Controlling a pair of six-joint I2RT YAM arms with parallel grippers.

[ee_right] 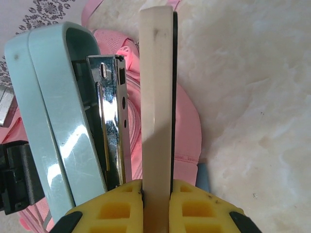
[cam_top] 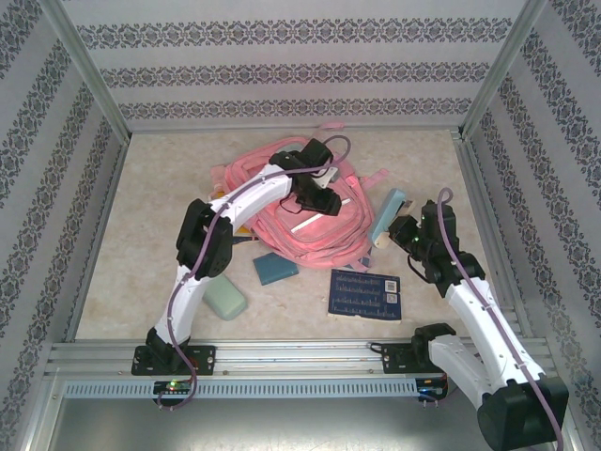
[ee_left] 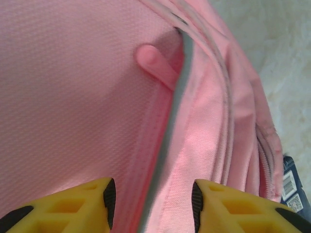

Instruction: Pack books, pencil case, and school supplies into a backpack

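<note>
While pinching the stapler, hung the right tool just right of the backpack. Held the left tool wide above it.

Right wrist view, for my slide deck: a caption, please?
Right hand grips the stapler by its cream base, pink backpack behind.

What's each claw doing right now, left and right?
Left claw: open, fingers apart over the backpack.
Right claw: shut on the stapler, clamping its cream base.
</note>
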